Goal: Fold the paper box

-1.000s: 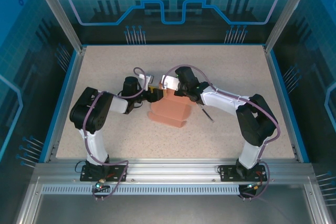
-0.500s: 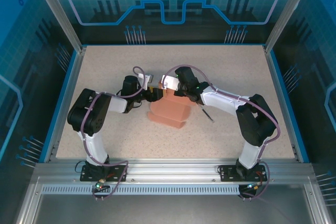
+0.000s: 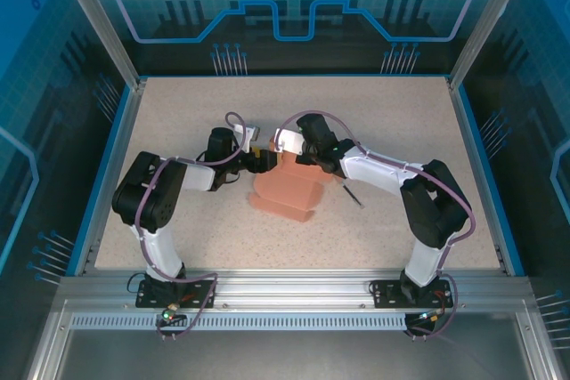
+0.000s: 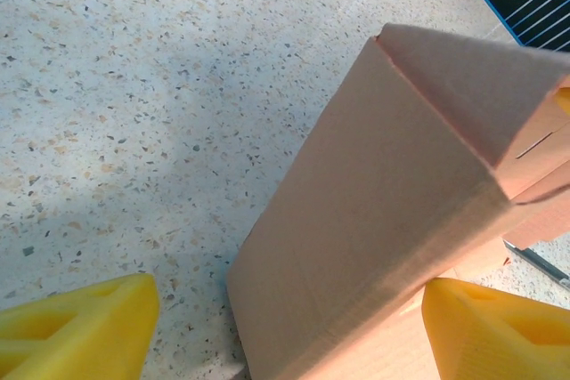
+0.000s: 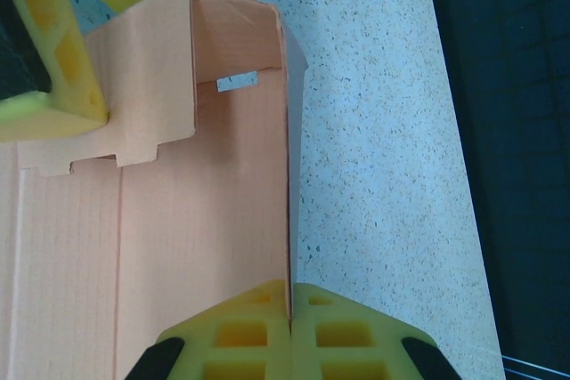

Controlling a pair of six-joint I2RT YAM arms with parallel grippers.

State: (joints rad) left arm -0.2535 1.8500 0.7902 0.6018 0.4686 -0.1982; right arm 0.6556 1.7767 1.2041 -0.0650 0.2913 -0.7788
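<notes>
The paper box [image 3: 287,191] lies near the middle of the table [image 3: 401,113]. It is a salmon-pink cardboard piece, partly folded up, and both my arms reach in over its far end. My right gripper [image 5: 290,313] is pinched closed on the top edge of one upright side wall, with the thin cardboard caught between its two yellow pads [image 5: 240,334]. From that wrist I look down the inside of the box. The held wall runs straight away from the pads, the floor panel lies to its left, and a small pale slot [image 5: 237,82] is cut in the far end. A flap with a stepped edge [image 5: 116,159] stands along the opposite side. My left gripper [image 4: 285,335] stands wide, one yellow finger [image 4: 76,331] on either side of the box. The left finger is well clear of the cardboard over bare speckled tabletop. The right one sits just beside the lower edge of a panel, and I cannot tell whether it touches. From that wrist a long panel slants up off the table, with a flap bent over along its upper end. In the right wrist view one finger of this gripper sits against the outer face of the stepped flap. From above, the two grippers are close together, almost facing each other across the box's far end. A thin dark stick [image 3: 352,195] lies on the table near the box's right side, apart from it.
</notes>
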